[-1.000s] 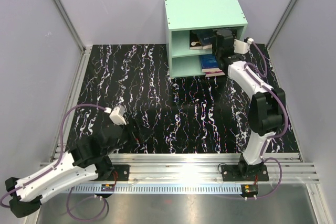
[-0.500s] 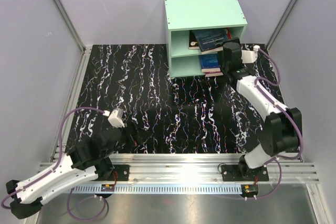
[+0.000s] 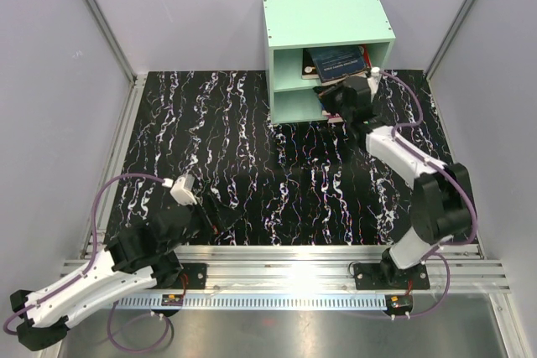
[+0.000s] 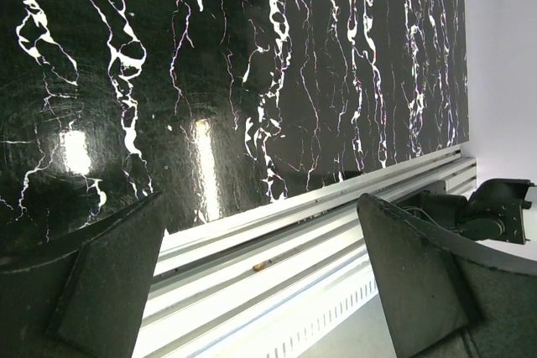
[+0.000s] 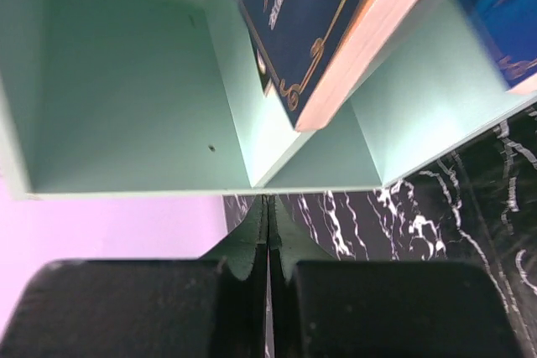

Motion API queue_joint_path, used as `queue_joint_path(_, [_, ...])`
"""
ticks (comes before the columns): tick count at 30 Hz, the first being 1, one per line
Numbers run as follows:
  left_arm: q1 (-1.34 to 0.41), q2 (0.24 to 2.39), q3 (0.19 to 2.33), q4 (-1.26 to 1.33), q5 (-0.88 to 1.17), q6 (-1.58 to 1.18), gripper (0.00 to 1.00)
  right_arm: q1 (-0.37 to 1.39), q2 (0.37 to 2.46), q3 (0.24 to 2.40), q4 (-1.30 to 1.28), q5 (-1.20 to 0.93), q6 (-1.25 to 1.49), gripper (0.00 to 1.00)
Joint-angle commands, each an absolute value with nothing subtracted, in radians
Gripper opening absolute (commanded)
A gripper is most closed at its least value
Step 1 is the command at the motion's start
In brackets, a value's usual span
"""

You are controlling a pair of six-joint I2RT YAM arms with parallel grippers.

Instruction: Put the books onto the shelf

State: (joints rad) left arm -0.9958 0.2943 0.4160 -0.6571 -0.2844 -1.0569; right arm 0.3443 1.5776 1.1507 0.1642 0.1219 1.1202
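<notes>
Task status: judged complete or all but complete. No book found lying on the tabletop [image 3: 252,148] in the top view; every visible book located inside the shelf [image 3: 327,14], standing at the far edge of the tabletop, right of centre. Upper compartment: dark blue book [image 3: 340,63] lying flat with the cover up, black book [image 3: 311,63] just to its left, red book [image 3: 364,54] showing only as an edge leaning near the right wall. Lower compartment: blue book [image 3: 330,95] resting on at least one more, largely masked by the right arm; full count of five not confirmable. Right jaws: clenched, pads pressed together with nothing between them, positioned close against the shelf front at the lower compartment; contact with the shelf not determinable. Left jaws: released, spread wide and empty, hovering low over the near edge of the tabletop beside the aluminium rail [image 4: 277,241]. Remaining work, as an estimate: at most tidying, with the books stored loosely and flat, not upright. Appearance of the shelf: mint-green box, plain painted top, one horizontal board [image 3: 289,86] dividing two open-front compartments. Appearance of the dark blue book in the right wrist view: gold ornamental border and lettering, pale page edges, one corner apparently projecting past the front of the board.
</notes>
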Motion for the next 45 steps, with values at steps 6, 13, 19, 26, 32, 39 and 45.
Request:
queue_joint_path(6, [-0.994,0.29,0.411,-0.637,-0.293,-1.068,0.99,0.457,1.795,1.413,0.209,0.15,1.046,0.01])
queue_joint_path(13, [-0.994,0.275,0.408,-0.673,-0.299,-1.055,0.99,0.515,1.954,1.601,0.103,0.412,1.115,0.0])
queue_joint_path(19, [-0.996,0.236,0.403,-0.718,-0.31,-1.039,0.99,0.551,2.13,1.866,-0.11,0.598,1.204,0.0])
queue_joint_path(26, [-0.994,0.224,0.376,-0.69,-0.288,-1.023,0.99,0.591,2.29,2.17,-0.518,0.859,1.285,0.0])
queue_joint_path(32, [-0.994,0.245,0.368,-0.673,-0.273,-1.006,0.99,0.592,2.315,2.226,-0.719,0.998,1.39,0.0])
queue_joint_path(39, [-0.996,0.265,0.354,-0.661,-0.265,-0.999,0.99,0.583,2.404,2.349,-0.799,1.178,1.281,0.0])
queue_joint_path(45, [-0.994,0.299,0.334,-0.64,-0.265,-1.014,0.99,0.538,2.408,2.298,-0.735,1.201,1.217,0.0])
